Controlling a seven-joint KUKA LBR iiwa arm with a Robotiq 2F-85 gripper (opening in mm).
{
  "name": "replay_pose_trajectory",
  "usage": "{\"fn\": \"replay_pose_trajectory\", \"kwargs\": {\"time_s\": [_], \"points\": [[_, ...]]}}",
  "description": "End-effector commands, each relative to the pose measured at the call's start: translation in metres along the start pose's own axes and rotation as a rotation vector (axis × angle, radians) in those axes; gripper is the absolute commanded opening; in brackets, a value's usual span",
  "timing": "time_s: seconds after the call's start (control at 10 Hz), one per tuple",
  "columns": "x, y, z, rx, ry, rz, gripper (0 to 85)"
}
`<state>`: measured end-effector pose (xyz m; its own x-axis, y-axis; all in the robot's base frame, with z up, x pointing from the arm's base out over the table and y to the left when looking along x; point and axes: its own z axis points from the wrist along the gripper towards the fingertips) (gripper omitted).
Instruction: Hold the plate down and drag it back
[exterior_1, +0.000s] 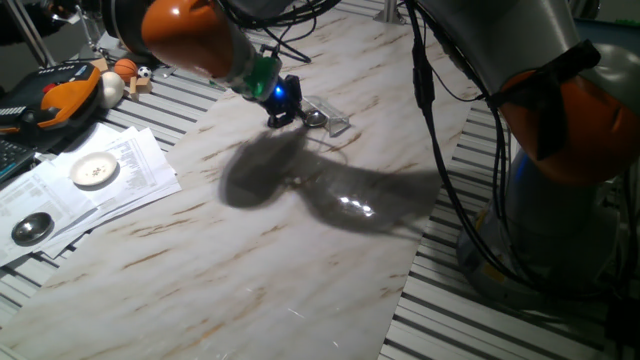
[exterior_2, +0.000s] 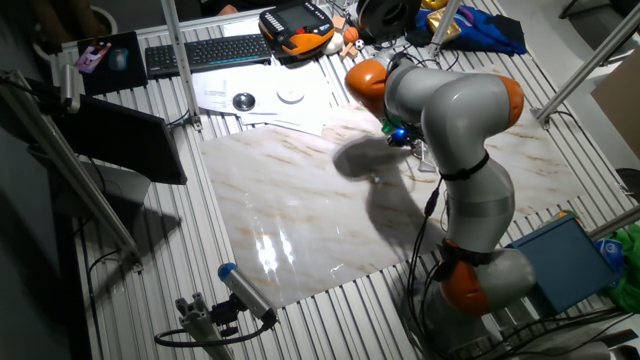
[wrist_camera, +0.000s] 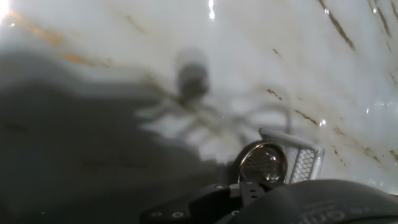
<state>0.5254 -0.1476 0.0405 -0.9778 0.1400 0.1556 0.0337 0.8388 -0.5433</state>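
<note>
The plate (exterior_1: 316, 117) is a small dark metal disc with a shiny rim, lying on the marble board right beside a clear plastic wedge stand (exterior_1: 337, 124). My gripper (exterior_1: 279, 117) hovers just left of it, close above the board, with its fingers together and holding nothing. In the hand view the plate (wrist_camera: 262, 163) sits low and right of centre, leaning against the ribbed clear stand (wrist_camera: 303, 163). Dark parts of the hand (wrist_camera: 249, 193) fill the bottom edge just below it. In the other fixed view the gripper (exterior_2: 400, 135) shows, with the plate just beside it.
The marble board (exterior_1: 250, 260) lies on a slatted table. On papers at the left lie a white dotted disc (exterior_1: 95, 170) and a second dark metal disc (exterior_1: 32, 228). A pendant and small balls (exterior_1: 110, 85) are at the far left. The arm's base (exterior_1: 570, 180) stands at the right.
</note>
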Motion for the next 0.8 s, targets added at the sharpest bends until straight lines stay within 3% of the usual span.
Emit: {"fn": "replay_pose_trajectory", "kwargs": {"time_s": [0.0,0.7], "points": [[0.0007,-0.0004,0.0025,0.000,-0.004,-0.001,0.0],[0.0032,-0.0032,0.0111,0.044,-0.007,-0.014,0.0]]}}
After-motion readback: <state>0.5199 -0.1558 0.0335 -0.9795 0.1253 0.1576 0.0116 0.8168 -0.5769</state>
